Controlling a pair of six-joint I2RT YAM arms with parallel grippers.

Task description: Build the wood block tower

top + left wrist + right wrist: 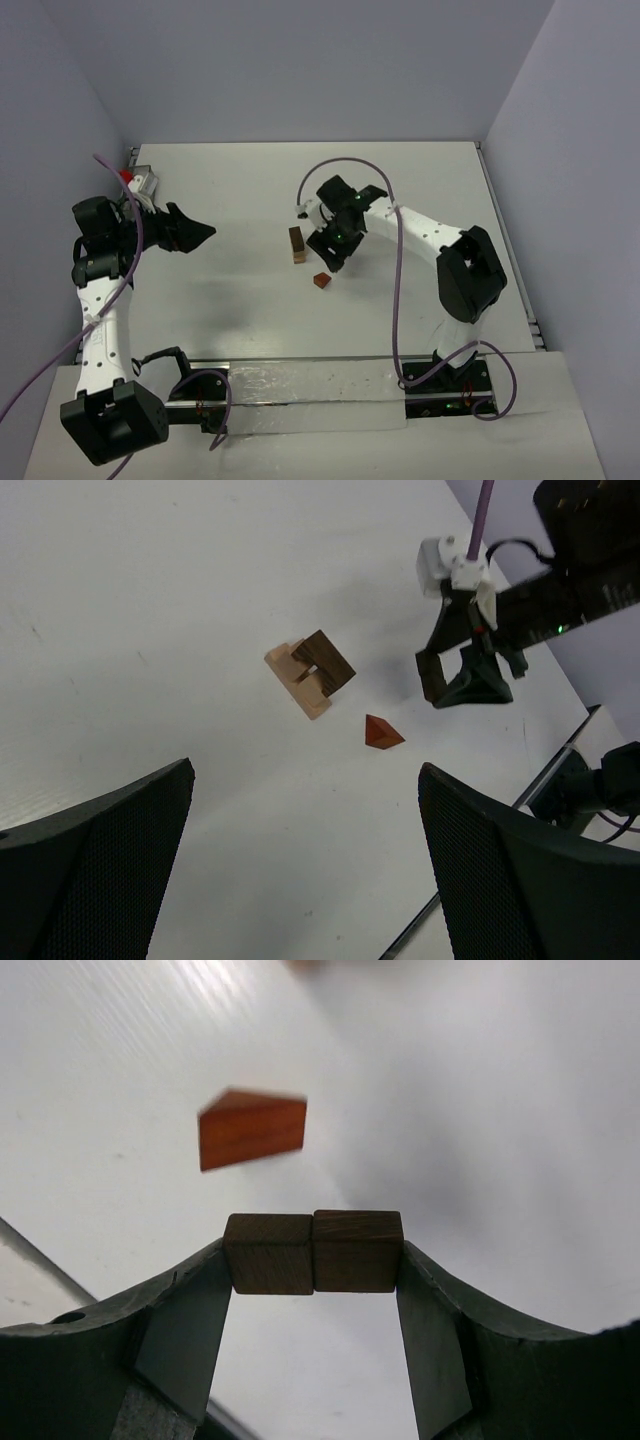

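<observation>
A small stack of light tan and dark brown blocks, the wood block tower (297,244), stands mid-table; it also shows in the left wrist view (311,672). A reddish wedge block (321,281) lies in front of it, also in the left wrist view (381,733) and the right wrist view (252,1127). My right gripper (332,252) is shut on two dark brown cubes (313,1251) held side by side above the table, just right of the tower. My left gripper (196,233) is open and empty, well left of the blocks.
A greyish see-through box with a red part (138,181) sits at the table's far left edge behind my left arm. The table's right edge has a rail (508,240). A metal bar (300,383) runs along the near edge between the bases.
</observation>
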